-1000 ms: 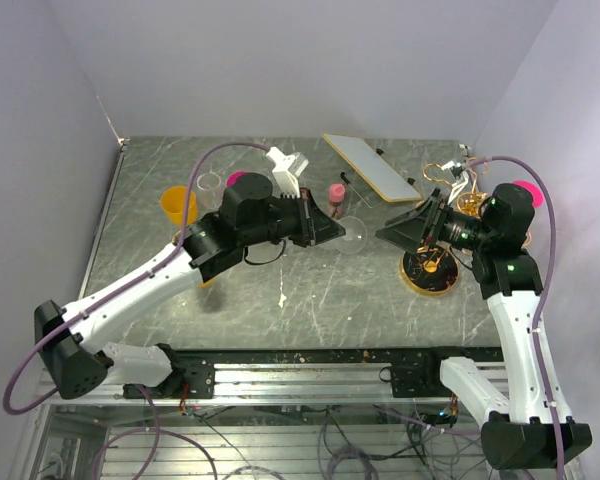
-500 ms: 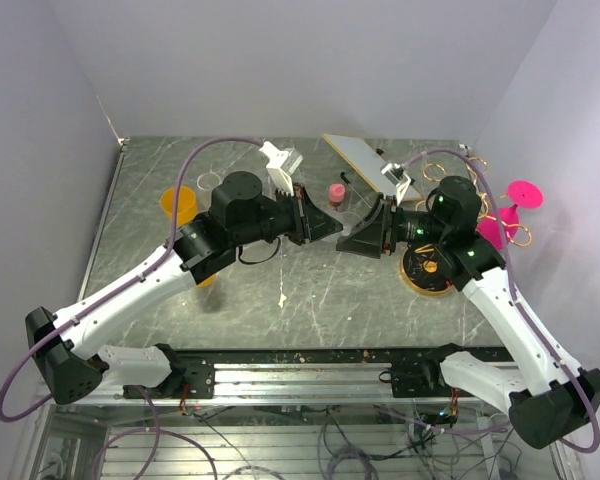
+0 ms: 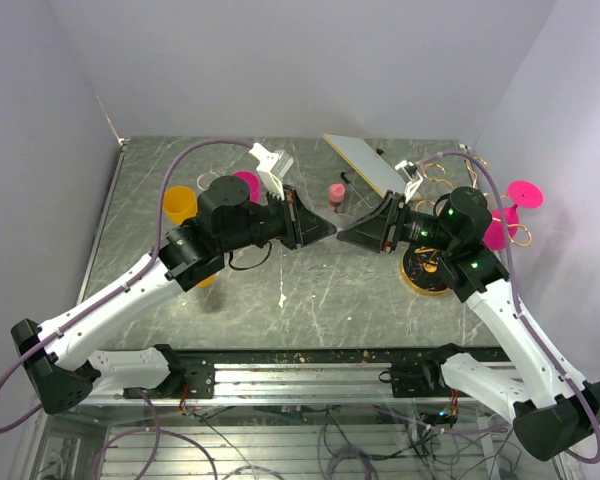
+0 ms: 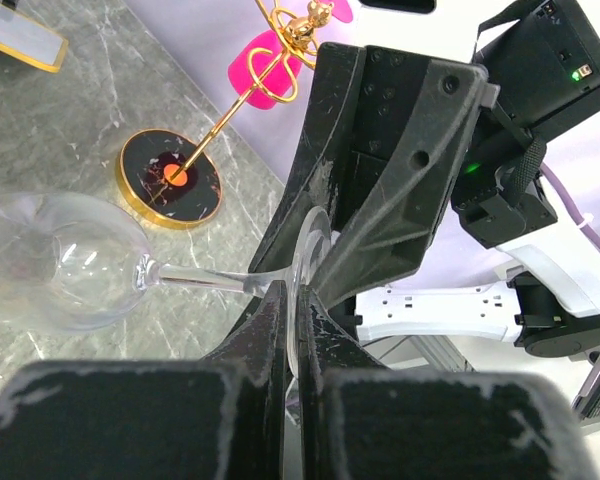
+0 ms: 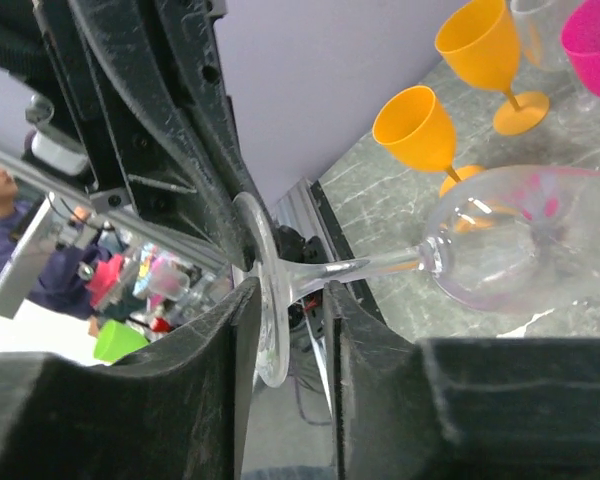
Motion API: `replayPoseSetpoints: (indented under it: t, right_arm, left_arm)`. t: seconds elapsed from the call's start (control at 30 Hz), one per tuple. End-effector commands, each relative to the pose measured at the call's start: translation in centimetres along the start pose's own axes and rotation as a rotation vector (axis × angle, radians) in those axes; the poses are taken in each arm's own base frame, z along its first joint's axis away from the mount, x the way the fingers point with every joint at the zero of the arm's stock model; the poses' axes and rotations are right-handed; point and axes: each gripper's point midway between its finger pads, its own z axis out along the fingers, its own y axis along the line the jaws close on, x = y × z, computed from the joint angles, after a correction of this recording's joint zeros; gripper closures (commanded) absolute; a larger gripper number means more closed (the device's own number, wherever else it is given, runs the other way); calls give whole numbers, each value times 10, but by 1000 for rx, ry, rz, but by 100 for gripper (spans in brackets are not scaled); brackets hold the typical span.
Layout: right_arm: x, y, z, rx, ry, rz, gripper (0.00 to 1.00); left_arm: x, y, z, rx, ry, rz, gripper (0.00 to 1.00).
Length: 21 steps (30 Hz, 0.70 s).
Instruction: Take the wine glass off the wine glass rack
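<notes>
A clear wine glass [image 4: 50, 262] hangs upside down in the air between my two grippers, above the table's middle. My left gripper [image 4: 293, 300] is shut on the rim of its round foot [image 4: 302, 250]. My right gripper [image 5: 285, 300] faces the left one, and its jaws stand open on either side of the same foot [image 5: 260, 290], with a gap on the stem side. The bowl [image 5: 510, 240] points down towards the table. In the top view the two grippers [image 3: 330, 232] [image 3: 346, 237] meet tip to tip and hide the glass. The gold wine glass rack [image 3: 428, 270] stands to the right.
Pink glasses [image 3: 495, 230] hang on the rack's loops, and its dark base also shows in the left wrist view [image 4: 170, 180]. Orange goblets [image 3: 178, 205] [image 5: 420, 125] and a pink cup [image 3: 246, 184] stand at the left. A white board [image 3: 370, 165] and a small pink object [image 3: 336, 192] lie at the back.
My right arm has swung left from beside the rack to meet the left gripper, and its jaws now stand around the glass's foot. My left arm has drawn back slightly with the glass.
</notes>
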Motion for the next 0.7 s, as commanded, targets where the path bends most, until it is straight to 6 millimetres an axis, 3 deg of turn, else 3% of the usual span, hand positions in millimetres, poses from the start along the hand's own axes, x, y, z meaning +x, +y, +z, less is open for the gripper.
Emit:
replayPoseSetpoints:
  t: [0.0, 0.07, 0.17, 0.2, 0.23, 0.37, 0.4, 0.47, 0.6, 0.67]
  right_arm:
    - [-13, 4, -2, 32, -69, 29, 79]
    - [-14, 11, -2, -4, -79, 46, 98]
    - [-16, 24, -3, -67, -97, 54, 100]
    - [-16, 27, -5, -74, -104, 47, 100]
    - [-18, 27, -6, -61, -114, 37, 100]
    - [-33, 35, -19, 8, -208, -50, 100]
    - [-36, 40, -23, 4, -235, -59, 100]
    - [-41, 49, -29, -10, -290, -58, 100]
    - [-53, 67, -43, -34, -399, -24, 100]
    - [-62, 92, -53, -126, -469, -30, 100]
  left_arm:
    - [-12, -13, -7, 36, -43, 43, 93]
    - [-11, -14, -7, 45, -36, 43, 93]
    - [-12, -15, -10, 36, -33, 38, 93]
    - [-14, -15, -11, 28, -38, 39, 89]
    - [-16, -15, -13, 19, -42, 42, 78]
    - [-27, -17, -25, -9, -90, 48, 18]
    - [-30, -19, -29, -9, -101, 53, 10]
    - [-34, -22, -36, -12, -119, 71, 4]
    - [-42, -22, -52, -46, -142, 111, 1]
    - [-47, -22, -60, -50, -156, 123, 0]
